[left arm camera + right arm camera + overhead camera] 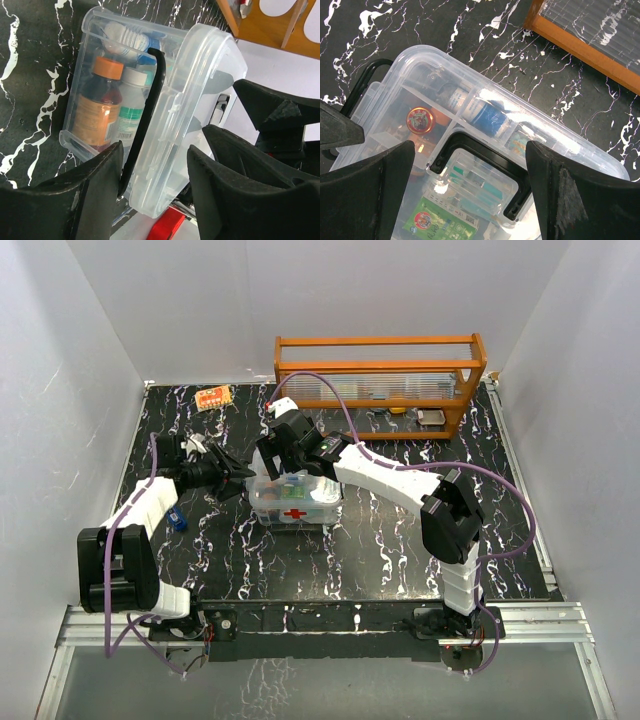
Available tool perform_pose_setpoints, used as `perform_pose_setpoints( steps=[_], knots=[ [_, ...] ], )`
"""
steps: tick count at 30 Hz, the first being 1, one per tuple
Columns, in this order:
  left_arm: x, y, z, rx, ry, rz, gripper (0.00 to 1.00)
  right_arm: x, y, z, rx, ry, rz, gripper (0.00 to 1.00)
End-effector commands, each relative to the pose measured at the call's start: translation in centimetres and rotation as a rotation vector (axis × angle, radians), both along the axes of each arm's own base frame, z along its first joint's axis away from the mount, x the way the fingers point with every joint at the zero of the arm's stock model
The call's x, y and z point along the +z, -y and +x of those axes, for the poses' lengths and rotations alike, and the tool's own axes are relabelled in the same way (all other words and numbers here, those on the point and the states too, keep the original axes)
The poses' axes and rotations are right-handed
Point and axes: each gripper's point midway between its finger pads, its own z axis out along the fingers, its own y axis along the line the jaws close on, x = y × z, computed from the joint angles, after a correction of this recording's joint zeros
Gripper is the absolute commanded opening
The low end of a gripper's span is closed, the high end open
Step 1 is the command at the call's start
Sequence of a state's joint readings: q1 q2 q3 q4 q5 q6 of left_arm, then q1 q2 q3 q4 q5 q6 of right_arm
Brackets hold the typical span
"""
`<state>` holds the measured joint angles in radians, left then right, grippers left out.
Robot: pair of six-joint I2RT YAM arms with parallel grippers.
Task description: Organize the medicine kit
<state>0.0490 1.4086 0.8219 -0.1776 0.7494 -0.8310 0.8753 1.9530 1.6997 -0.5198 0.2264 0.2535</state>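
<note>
The medicine kit (295,502), a clear box with a red cross on its front, stands mid-table with its clear lid (470,100) on it. In the left wrist view the box (90,75) holds a brown bottle (97,112) and a white bottle (131,105). My left gripper (240,478) is open at the kit's left end; its jaws (156,165) straddle the lid's edge beside the black side latch (145,115). My right gripper (280,455) hovers open over the lid, its jaws (470,165) either side of the black lid handle (490,157).
An orange wooden rack (380,370) with clear panels stands at the back right, close behind the kit. An orange blister pack (213,397) lies at the back left. A small blue item (178,520) lies beside the left arm. White walls enclose the table.
</note>
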Motion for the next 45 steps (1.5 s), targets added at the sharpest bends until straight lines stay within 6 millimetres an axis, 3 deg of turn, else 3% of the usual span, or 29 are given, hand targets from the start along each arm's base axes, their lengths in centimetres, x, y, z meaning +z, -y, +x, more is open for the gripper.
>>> perform_pose_setpoints(
  steps=[1,8,17,28,35,45],
  knots=[
    [1.1,0.4,-0.1,-0.057,0.037,0.045,0.51,-5.3,0.8,-2.9,0.019,-0.171,-0.094,0.90],
    [1.1,0.6,0.3,-0.111,0.057,0.176,0.47,-5.4,0.9,-2.8,0.015,-0.170,-0.098,0.89],
    [-0.3,-0.4,0.0,-0.149,0.025,0.389,0.41,-5.6,1.0,-2.8,0.011,-0.171,-0.103,0.89],
    [-1.4,-1.9,-0.5,-0.196,-0.001,0.528,0.45,-5.7,1.0,-2.8,0.010,-0.173,-0.105,0.89],
    [-1.5,-1.4,-0.6,-0.224,0.008,0.550,0.30,-5.9,1.0,-2.8,0.009,-0.176,-0.106,0.89],
    [-1.7,-1.1,-0.6,-0.249,-0.001,0.598,0.18,-5.5,0.9,-2.7,0.005,-0.172,-0.097,0.89]
  ],
)
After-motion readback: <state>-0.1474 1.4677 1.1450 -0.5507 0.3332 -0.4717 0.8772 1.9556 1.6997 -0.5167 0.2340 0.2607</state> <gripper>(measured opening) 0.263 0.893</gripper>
